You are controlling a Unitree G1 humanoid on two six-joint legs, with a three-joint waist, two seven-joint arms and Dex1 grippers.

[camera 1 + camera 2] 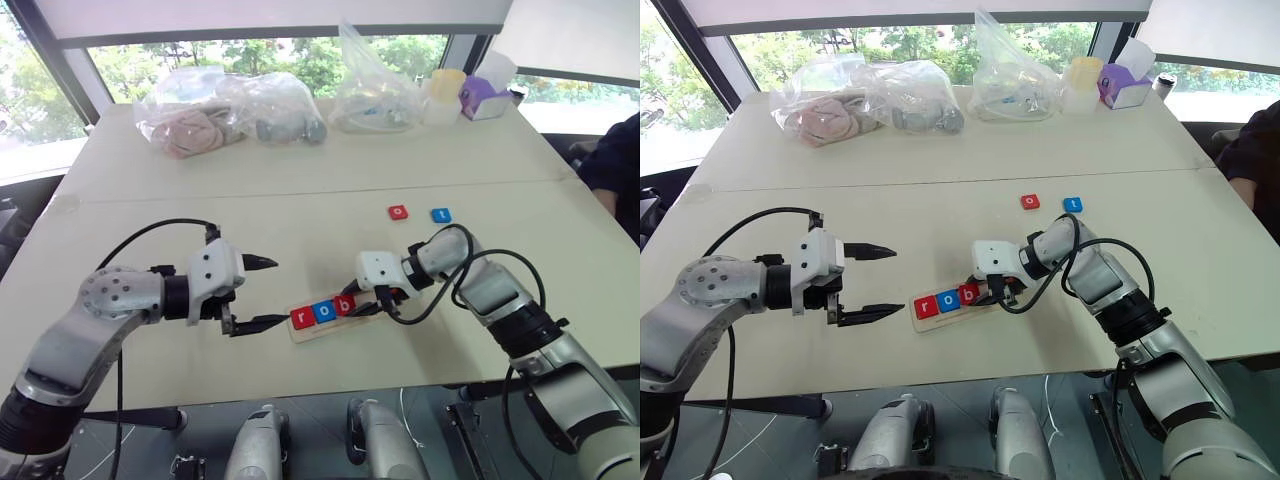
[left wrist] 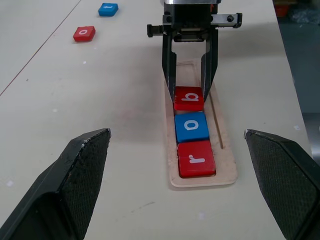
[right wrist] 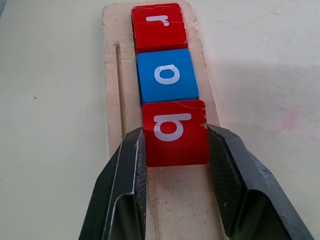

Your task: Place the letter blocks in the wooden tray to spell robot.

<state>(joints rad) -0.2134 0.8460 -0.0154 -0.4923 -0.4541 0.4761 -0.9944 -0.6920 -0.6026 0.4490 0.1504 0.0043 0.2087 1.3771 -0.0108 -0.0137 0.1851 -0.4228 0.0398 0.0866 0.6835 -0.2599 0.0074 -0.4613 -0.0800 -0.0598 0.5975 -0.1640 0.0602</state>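
Table (image 1: pixel 300 190) is being viewed from above. Left gripper (image 1: pixel 262 294) is being held well above the surface with fingers spread wide and nothing between them, just left of the wooden tray (image 1: pixel 306 333). Red r block (image 2: pixel 196 159), blue o block (image 2: pixel 191 126) and red b block (image 3: pixel 175 132) are being seated in a row in the tray, starting from its left end. Red b block is being clamped on both sides by the right gripper (image 3: pixel 176 150). Farther right and well apart from the tray, a red o block (image 1: pixel 398 212) and a blue t block (image 1: pixel 441 215) are lying side by side on the table. Plastic bags (image 1: pixel 225 115) are being left along the far edge.
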